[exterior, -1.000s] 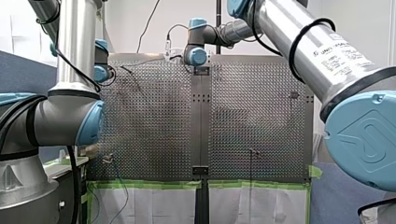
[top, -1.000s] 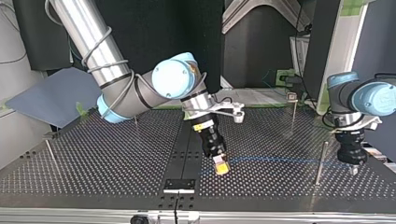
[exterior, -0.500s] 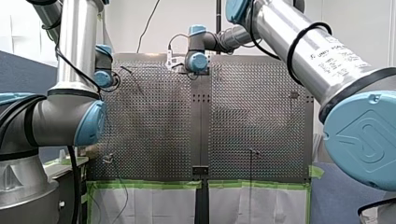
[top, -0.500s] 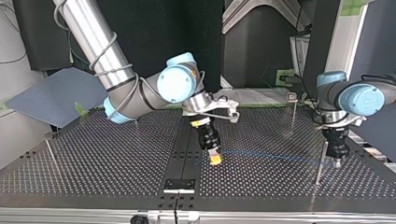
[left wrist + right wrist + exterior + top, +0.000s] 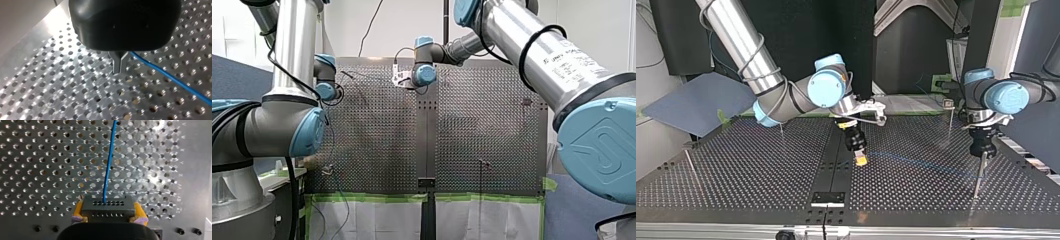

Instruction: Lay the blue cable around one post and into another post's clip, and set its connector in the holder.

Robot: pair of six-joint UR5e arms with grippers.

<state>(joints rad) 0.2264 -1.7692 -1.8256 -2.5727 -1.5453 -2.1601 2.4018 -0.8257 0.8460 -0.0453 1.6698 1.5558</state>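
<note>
Both arms have drawn back toward the upper part of the top view since a second ago, carrying the slim blue cable [image 5: 172, 78] with them. My left end effector [image 5: 982, 154] has also slid toward the frame's centre and now hangs just beside a thin upright metal post [image 5: 977, 180] at the right of that view. Its metal fingers [image 5: 116, 62] are pressed together to a point. The cable leaves from right beside them, so it appears pinched there, probably to keep the line taut for leading round the post.

My right end effector [image 5: 107, 213], near the middle of the top view, has its yellow pads [image 5: 78, 210] closed on the short ends of a dark grey rectangular connector [image 5: 107, 206]. The cable runs from the connector's face toward the top of the right wrist view. Held so, it spans the gap over the perforated metal surface [image 5: 736, 170]. A second post [image 5: 949, 117], topped with a small clip, stands further up the frame. The cable seems not yet round either.
</note>
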